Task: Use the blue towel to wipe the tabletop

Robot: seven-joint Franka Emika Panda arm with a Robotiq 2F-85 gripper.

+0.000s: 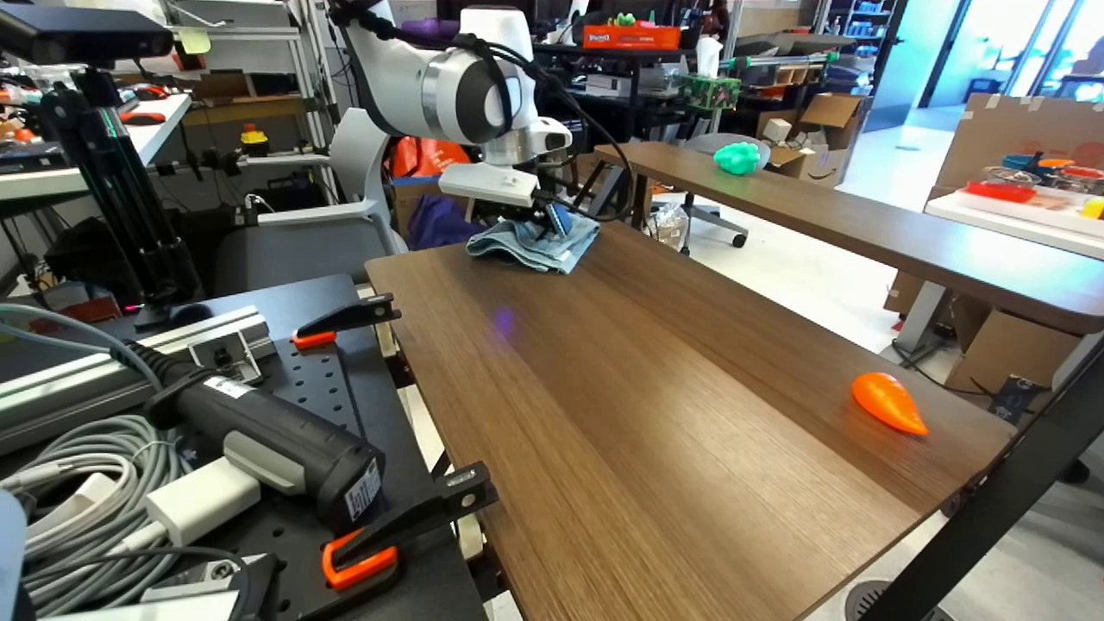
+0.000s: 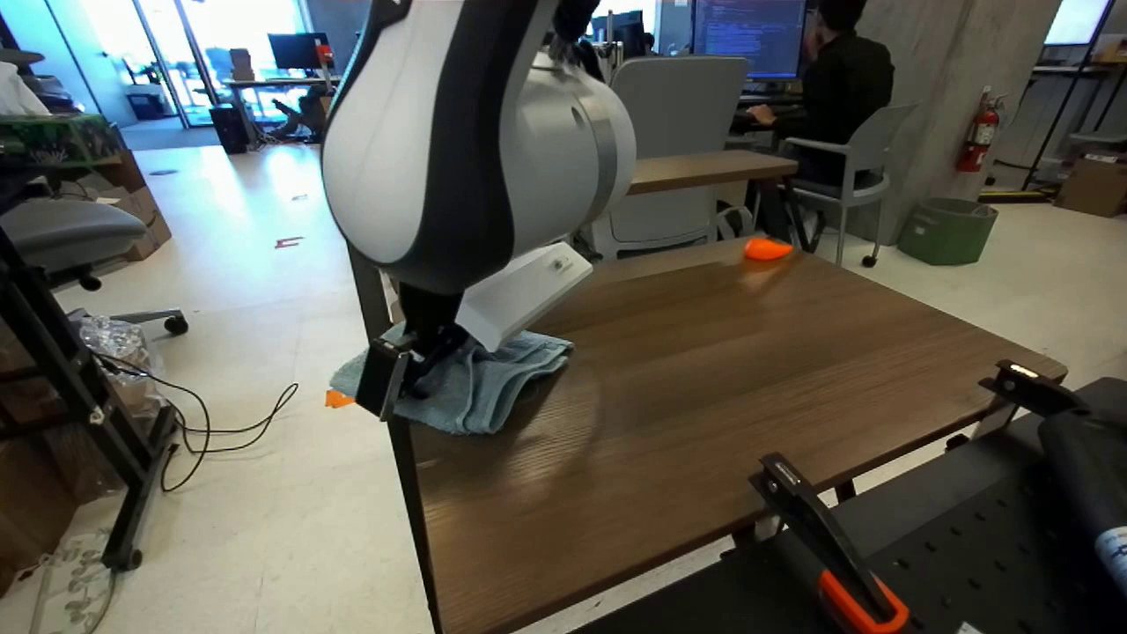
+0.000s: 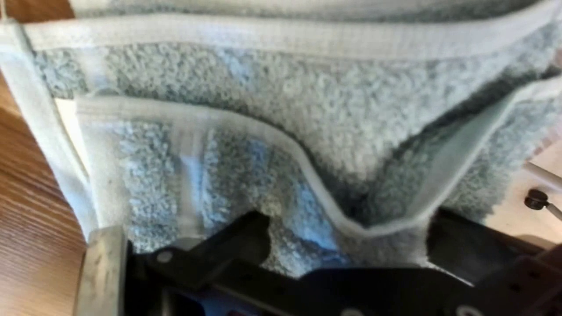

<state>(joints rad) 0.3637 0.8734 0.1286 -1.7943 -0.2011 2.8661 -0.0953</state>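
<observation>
The blue towel [image 1: 539, 246] is a rumpled, folded pale blue-grey cloth at one end of the brown wood-grain tabletop [image 1: 673, 379]. In an exterior view, part of the towel [image 2: 480, 387] sticks out past the table's edge. My gripper [image 3: 349, 224] points down at the cloth, its two dark fingers spread wide apart. Between them lies towel, with a hemmed edge dipping into the gap. How deep the fingertips sit in the folds cannot be told. The gripper's lower parts are partly hidden by the arm and white mount in both exterior views.
An orange object [image 1: 888, 403] lies at the tabletop's opposite end. Black clamps with orange handles [image 1: 414, 517] reach over one long side from a dark bench carrying cables and a black tool. Another wooden table [image 1: 862, 220] bearing a green object [image 1: 737, 158] runs alongside.
</observation>
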